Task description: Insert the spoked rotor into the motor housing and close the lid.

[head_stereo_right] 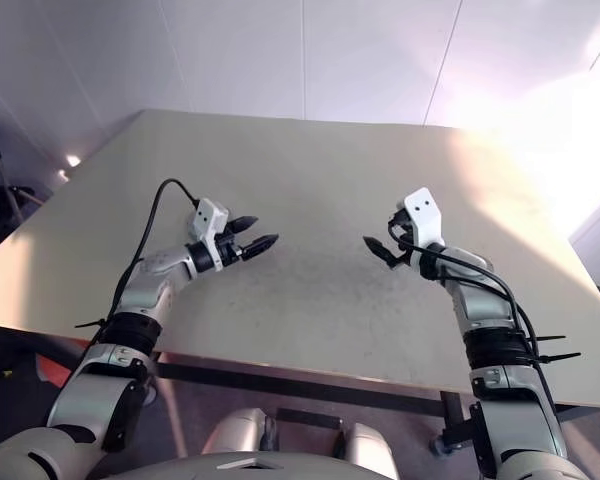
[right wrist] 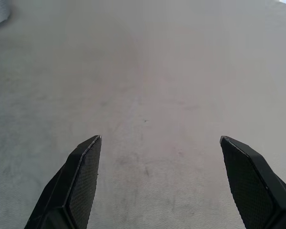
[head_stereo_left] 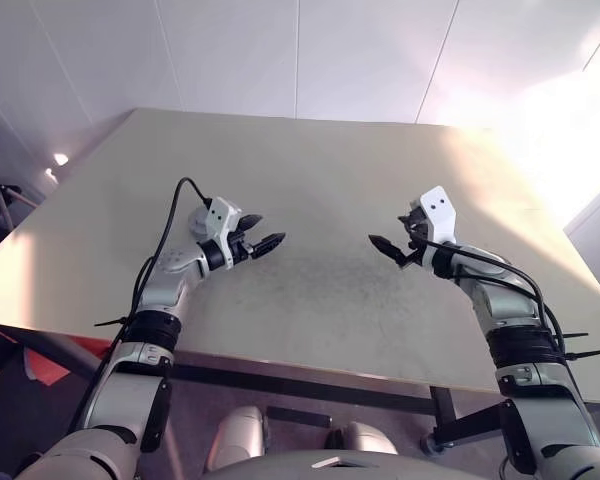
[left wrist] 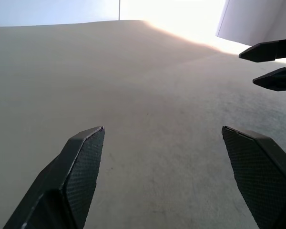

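A plain lab or test room is suggested by a pale tabletop [head_stereo_left: 310,180] set against white panelled walls [head_stereo_left: 230,50], with a lamp [head_stereo_left: 59,159] lit at one side.

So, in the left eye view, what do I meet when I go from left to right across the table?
Left end effector, open → bare table between the two → right end effector, open.

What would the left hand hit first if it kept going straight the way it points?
Probably the right hand: it sits ahead, slightly off to one side of the left hand. Depth unclear, so it might pass just beside it. Both hover above the table.
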